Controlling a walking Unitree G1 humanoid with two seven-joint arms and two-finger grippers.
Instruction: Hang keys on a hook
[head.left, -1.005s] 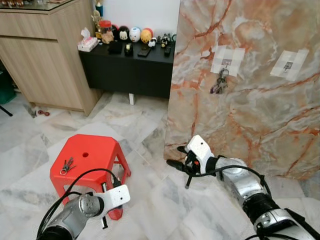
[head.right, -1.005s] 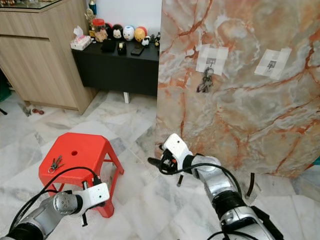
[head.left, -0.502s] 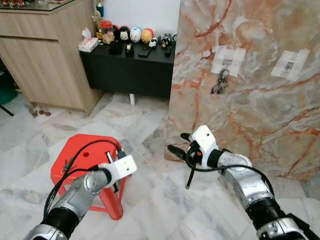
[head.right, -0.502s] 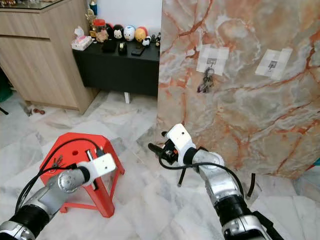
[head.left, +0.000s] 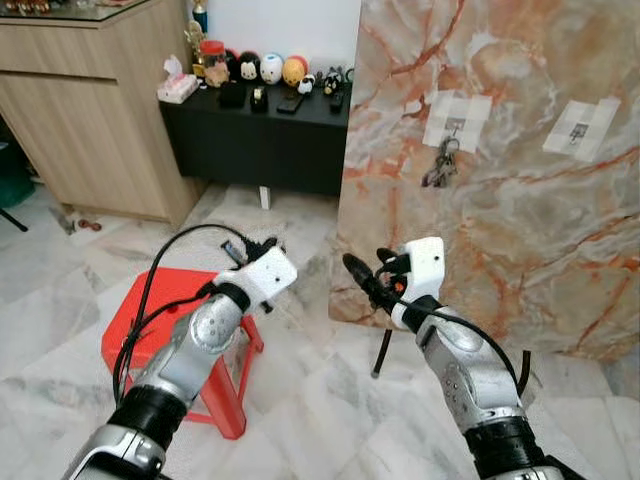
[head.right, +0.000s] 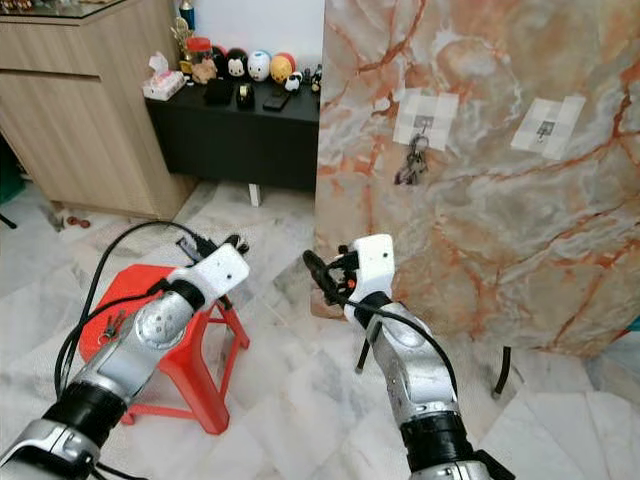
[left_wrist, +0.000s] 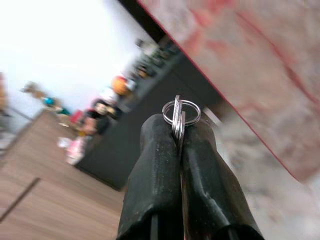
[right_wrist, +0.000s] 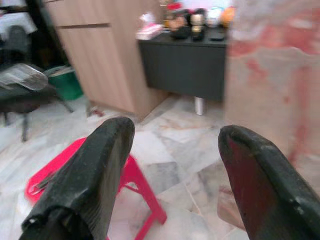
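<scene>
A bunch of keys (left_wrist: 180, 112) is held by the left gripper (left_wrist: 181, 150), whose two black fingers are pressed together on it, so that the key ring is seen just above the fingertips in the left wrist view. This gripper is raised above the red stool (head.left: 150, 330), at the height of the lower part of the marble panel (head.left: 500, 150) and to the left of it, apart from it. The right gripper (head.left: 365, 277) is lifted in front of the lower left part of the panel, and its fingers (right_wrist: 95, 170) are spread wide apart with nothing between them. On the panel two pale taped patches are seen, each with a small hook: on the left hook (head.left: 452, 127) another bunch of keys (head.left: 438, 165) is already hung, while the right hook (head.left: 578, 130) is bare. One more small bunch of keys (head.right: 108, 327) is seen lying on the stool, near its left edge. Behind, a black cabinet (head.left: 260, 140) with small figures on top is placed against the wall, next to a wooden cupboard (head.left: 90, 100). The floor is made of pale marble tiles (head.left: 300, 400).
</scene>
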